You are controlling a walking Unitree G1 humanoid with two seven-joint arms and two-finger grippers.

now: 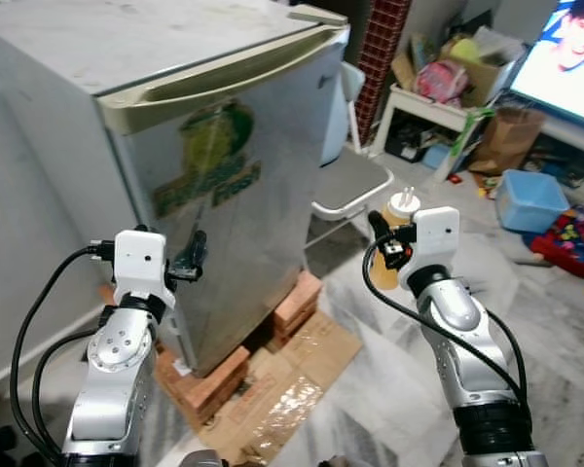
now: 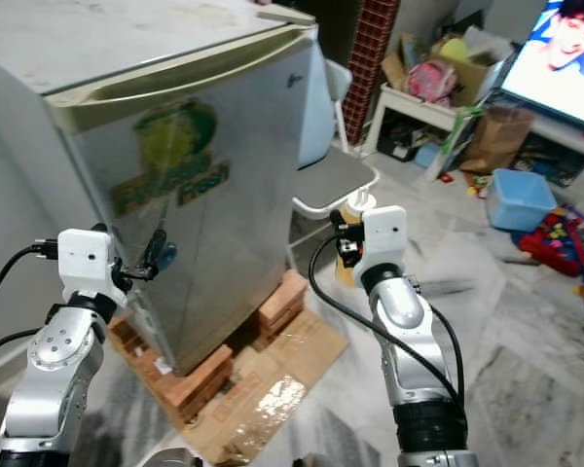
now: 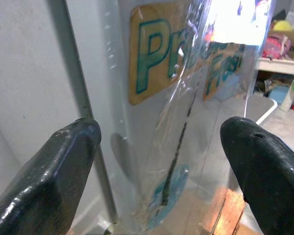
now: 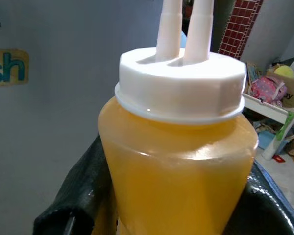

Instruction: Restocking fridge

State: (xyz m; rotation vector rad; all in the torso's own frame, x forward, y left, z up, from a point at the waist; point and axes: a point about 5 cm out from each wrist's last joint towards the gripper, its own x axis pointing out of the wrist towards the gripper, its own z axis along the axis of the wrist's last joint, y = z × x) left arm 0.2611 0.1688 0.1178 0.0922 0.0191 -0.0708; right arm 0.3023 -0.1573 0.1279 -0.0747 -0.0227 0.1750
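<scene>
A small silver fridge [image 1: 234,185] stands with its door shut, a cream handle strip [image 1: 224,73] along the top and a green and yellow sticker [image 1: 209,161] on the front. My left gripper [image 1: 190,255] is open and held close to the door's lower left part; in the left wrist view its black fingers [image 3: 54,171] frame the sticker and the door's edge. My right gripper [image 1: 384,243] is shut on a yellow squeeze bottle [image 4: 181,161] with a white twin-nozzle cap [image 1: 402,205], held upright to the right of the fridge.
The fridge rests on red bricks [image 1: 297,300] over flattened cardboard [image 1: 297,384]. A grey chair [image 1: 350,180] stands behind its right corner. Further right are a cluttered white shelf [image 1: 438,102], a paper bag [image 1: 511,136], a blue bin [image 1: 530,199], toys [image 1: 569,243] and a TV [image 1: 569,49].
</scene>
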